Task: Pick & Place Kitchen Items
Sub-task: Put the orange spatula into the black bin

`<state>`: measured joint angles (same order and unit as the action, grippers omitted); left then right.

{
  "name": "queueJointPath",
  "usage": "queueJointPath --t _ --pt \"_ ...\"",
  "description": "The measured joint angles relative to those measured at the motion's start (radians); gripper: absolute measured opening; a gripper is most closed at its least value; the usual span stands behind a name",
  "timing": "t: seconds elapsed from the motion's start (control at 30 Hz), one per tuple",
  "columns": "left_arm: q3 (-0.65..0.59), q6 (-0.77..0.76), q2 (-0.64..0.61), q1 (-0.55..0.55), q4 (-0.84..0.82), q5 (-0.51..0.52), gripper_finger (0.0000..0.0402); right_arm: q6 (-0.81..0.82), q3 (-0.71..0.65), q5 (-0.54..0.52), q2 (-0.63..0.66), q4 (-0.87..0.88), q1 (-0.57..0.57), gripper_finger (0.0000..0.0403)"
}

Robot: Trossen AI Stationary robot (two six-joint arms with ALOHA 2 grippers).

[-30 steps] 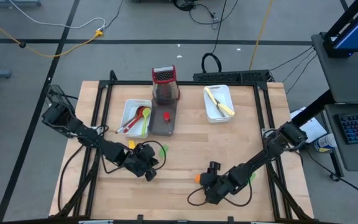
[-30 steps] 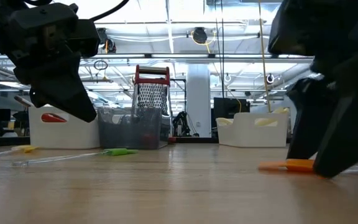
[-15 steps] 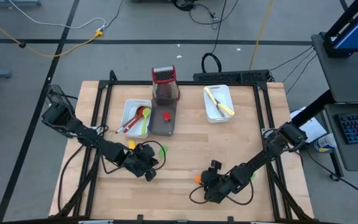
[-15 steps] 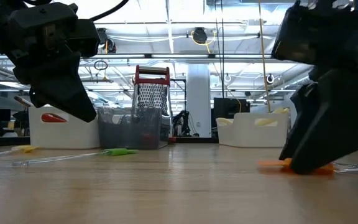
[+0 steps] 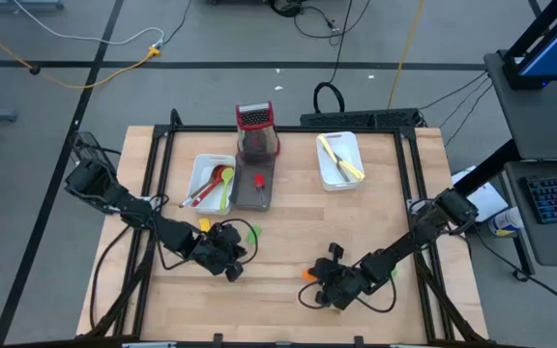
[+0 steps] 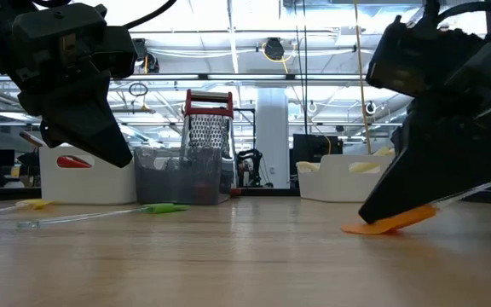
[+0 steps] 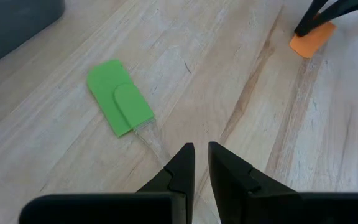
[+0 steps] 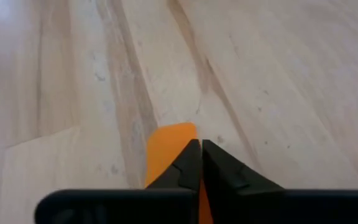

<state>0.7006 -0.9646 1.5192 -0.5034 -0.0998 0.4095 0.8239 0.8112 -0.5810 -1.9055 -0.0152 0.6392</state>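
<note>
Orange spatula (image 6: 389,223); green spatula (image 7: 119,97); pale striped wood table (image 5: 288,232); red-topped grater (image 5: 255,119); white tray (image 5: 340,176); grey tray (image 5: 254,196).

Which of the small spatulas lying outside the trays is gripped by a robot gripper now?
The orange spatula: the right gripper is shut on it, tilting it. The green spatula lies flat, untouched.

Overhead straight down on the table (image 5: 288,232); low level across it; wrists close over wood, both catching the orange spatula (image 7: 312,42).
</note>
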Motion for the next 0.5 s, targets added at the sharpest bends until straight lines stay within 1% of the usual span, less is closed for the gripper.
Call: queueJointPath --t 0.07,0.17,0.27,0.37,0.5 --pt "0.0 0.0 0.0 0.0 0.0 0.0 0.0047 -0.002 0.0 0.017 -0.001 -0.023 0.0 0.0001" --pt "0.0 0.001 0.0 0.0 0.0 0.0 0.0047 -0.026 0.0 0.077 0.002 -0.036 0.003 0.0001" --pt "0.0 0.001 0.0 0.0 0.0 0.0 0.0047 -0.063 0.0 0.09 0.001 -0.044 0.015 0.0003" --pt "0.0 0.001 0.0 0.0 0.0 0.0 0.0047 -0.063 0.0 0.089 0.015 -0.052 0.024 0.0023" --pt "0.0 0.001 0.0 0.0 0.0 0.0 0.0047 -0.106 0.0 0.096 0.056 -0.063 0.024 0.0069"
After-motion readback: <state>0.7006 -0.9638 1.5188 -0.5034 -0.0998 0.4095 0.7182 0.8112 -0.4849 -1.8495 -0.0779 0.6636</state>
